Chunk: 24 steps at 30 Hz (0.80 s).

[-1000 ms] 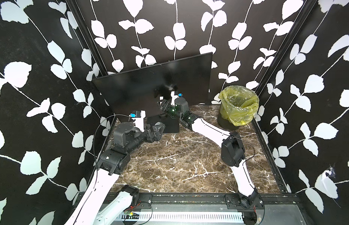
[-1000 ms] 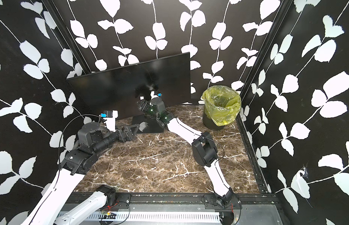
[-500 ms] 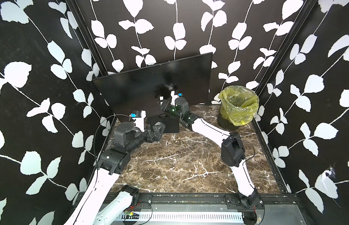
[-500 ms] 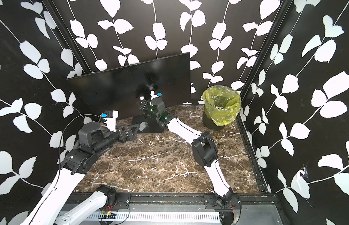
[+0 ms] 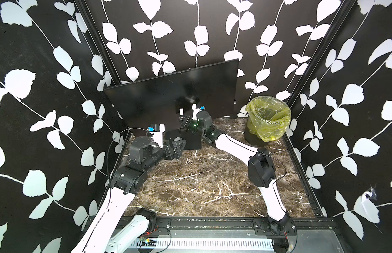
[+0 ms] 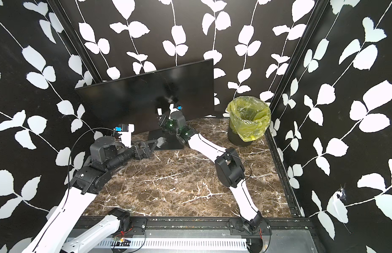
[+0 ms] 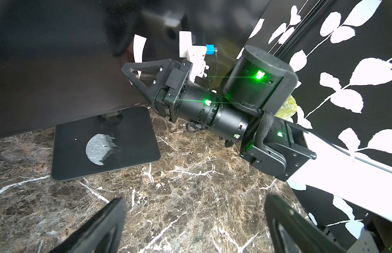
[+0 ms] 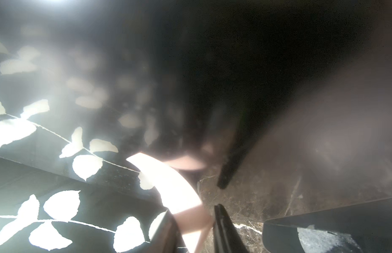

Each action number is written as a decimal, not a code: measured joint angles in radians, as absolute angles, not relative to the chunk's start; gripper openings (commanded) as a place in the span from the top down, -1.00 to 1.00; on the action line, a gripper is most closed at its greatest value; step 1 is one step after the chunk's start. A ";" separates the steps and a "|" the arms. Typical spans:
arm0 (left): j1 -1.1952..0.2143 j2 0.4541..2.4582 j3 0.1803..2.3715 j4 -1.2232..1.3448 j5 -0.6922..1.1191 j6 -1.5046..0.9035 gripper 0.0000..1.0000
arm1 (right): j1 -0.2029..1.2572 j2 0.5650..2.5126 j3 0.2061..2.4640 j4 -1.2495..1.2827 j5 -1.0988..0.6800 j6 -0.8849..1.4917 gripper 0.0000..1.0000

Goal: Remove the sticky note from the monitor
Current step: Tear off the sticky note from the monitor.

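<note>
While the left gripper point(image 5: 179, 145) hung spread and empty, both top views showed the right gripper point(image 5: 182, 120) at the sticky note point(image 5: 181, 111), low on the monitor point(image 5: 157, 100). The left wrist view showed the note curled above the base plate point(image 7: 133, 131). The right wrist view had it between close-set jaws; whether gripped, unclear.

Bright even top views, right wrist view hazy, blurred, glare across monitor point(image 8: 125, 87)

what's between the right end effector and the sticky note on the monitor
Nothing visible. The sticky note curls off the monitor and already lies between the jaws of the right end effector, which are not yet shut on it.
</note>
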State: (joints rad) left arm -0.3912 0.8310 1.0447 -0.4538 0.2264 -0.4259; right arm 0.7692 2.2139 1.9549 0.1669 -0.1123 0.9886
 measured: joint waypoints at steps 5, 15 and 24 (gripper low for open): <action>-0.391 0.831 1.045 -0.454 0.226 -0.426 -0.97 | 0.768 2.208 1.941 0.179 -0.113 0.985 0.71; -0.391 0.831 1.045 -0.454 0.226 -0.428 -0.97 | 0.765 2.157 1.890 0.188 -0.112 0.966 1.00; -0.391 0.837 1.048 -0.444 0.228 -0.446 -0.97 | 0.764 2.096 1.824 0.196 -0.112 0.948 1.00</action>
